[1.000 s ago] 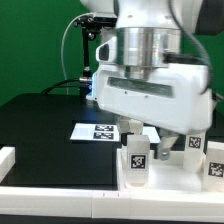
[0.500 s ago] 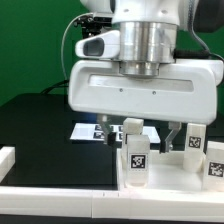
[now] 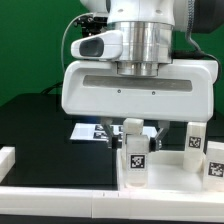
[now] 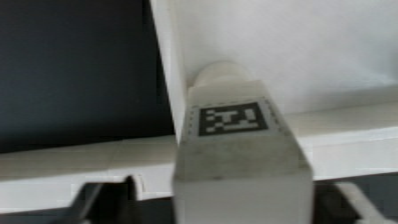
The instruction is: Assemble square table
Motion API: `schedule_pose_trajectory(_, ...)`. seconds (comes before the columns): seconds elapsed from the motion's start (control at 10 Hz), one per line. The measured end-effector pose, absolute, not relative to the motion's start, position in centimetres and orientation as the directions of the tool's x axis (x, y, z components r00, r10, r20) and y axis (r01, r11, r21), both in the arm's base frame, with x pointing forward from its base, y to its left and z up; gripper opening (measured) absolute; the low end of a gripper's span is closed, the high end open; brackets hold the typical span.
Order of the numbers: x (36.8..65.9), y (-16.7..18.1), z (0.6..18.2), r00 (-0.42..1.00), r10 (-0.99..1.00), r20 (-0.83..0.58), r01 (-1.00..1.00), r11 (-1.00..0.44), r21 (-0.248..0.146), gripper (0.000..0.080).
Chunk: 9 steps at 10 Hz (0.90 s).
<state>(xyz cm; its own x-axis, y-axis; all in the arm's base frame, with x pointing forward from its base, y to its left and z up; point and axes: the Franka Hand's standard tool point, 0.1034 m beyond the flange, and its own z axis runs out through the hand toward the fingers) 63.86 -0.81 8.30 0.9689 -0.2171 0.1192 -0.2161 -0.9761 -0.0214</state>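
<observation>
The gripper (image 3: 133,128) straddles an upright leg (image 3: 135,158) in the lower centre of the exterior view, jaws part-way in; whether they grip it cannot be told. A good grasp needs the leg centred and squeezed squarely before lifting.

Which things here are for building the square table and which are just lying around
For the job:
- white blocky plastic leg with a black-and-white tag, between the gripper fingers
- three more white legs
- white square tabletop

Lying about:
- flat white marker board
- black table
</observation>
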Motion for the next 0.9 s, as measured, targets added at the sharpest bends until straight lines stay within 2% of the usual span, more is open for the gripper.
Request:
schedule_pose_trajectory(0.1, 63.9, -0.7, 8.3, 0.940, -0.321, 0.116, -0.319, -0.947, -0.035, 0.0288)
schedule_pose_trajectory(0.4, 64.1, -0.2, 8.1, 0.859, -0.496, 0.128, -0.495, -0.868, -0.043, 0.0288)
schedule_pose_trajectory(0.7, 64.1, -0.7, 8.0, 0.553, -0.827, 0.106, -0.826, -0.560, -0.058, 0.0288)
schedule_pose_trajectory(0.9, 63.7, -1.2, 7.9, 0.236, -0.971, 0.032, -0.965, -0.238, -0.107, 0.0288)
